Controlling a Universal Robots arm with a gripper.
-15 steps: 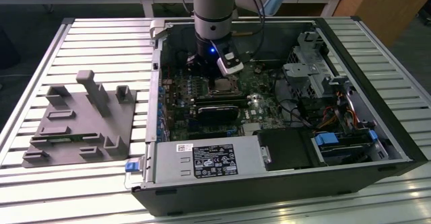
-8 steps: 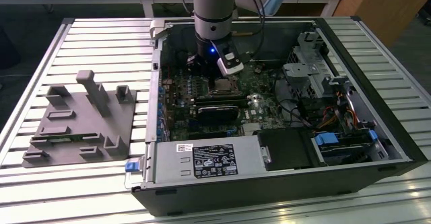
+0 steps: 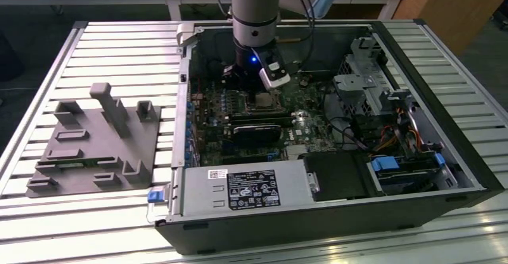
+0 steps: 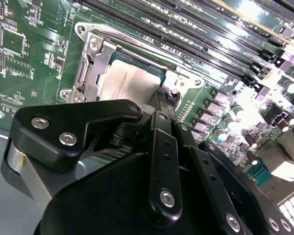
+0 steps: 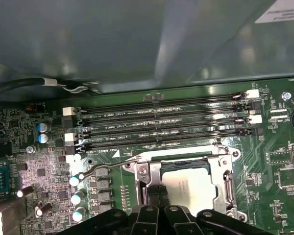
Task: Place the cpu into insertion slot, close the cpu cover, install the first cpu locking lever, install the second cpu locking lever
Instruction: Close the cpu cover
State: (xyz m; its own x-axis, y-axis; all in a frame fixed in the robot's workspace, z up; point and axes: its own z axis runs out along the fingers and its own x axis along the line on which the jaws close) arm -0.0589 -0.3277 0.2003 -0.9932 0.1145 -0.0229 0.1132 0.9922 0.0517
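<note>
Slatted metal table carries an open computer case, and the arm reaches down into it over the insertion slot. In both wrist views the cpu lies seated in that slot, its pale face showing through the cut-out of the cpu cover, which lies flat over it. The gripper stands at the slot's edge with its two black fingers drawn together; they pinch nothing. Its dark body hides the slot's near side and part of the cover. A wire lever runs out sideways from the slot's corner, and its latching cannot be judged. Memory slots lie just beyond the slot. Well apart from it, outside the case, sits a grey fixture plate
</note>
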